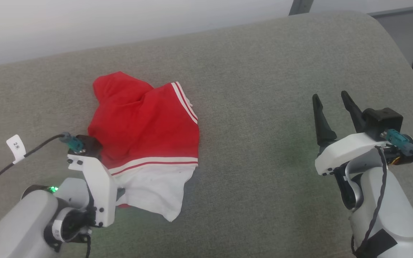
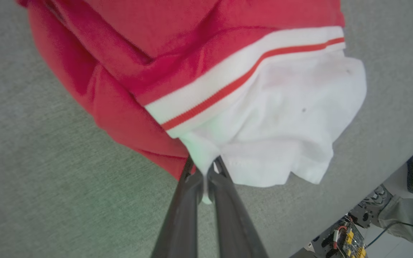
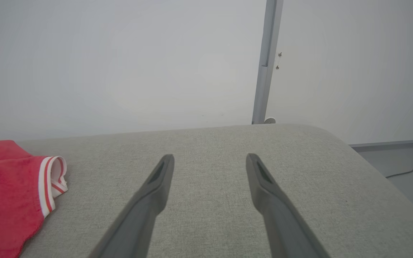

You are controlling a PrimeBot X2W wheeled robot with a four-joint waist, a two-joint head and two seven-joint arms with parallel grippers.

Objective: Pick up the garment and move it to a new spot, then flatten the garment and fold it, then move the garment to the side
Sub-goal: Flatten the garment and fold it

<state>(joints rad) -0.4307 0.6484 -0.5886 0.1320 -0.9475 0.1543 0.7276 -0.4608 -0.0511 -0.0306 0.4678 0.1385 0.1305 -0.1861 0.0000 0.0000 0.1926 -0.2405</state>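
So, lower left of the head view: my left gripper is pinched together on a white fold of the garment, right where the white sleeve meets the striped trim. The left wrist view shows a nub of white cloth squeezed between the two fingers. The garment itself sits in a crumpled heap left of centre on the grey cushion, with the red part toward the top of the frame and the white sleeve at the bottom. Most of it looks to be resting on the surface. Over on the right side, my right gripper hovers with its fingers apart, holding nothing, well clear of the cloth. I'd call this the very first step: grabbed, only slightly lifted. Next up, I reckon, is opening the left gripper to let go of the fold. It's thin stuff, so a one-corner pinch could slip or drag.
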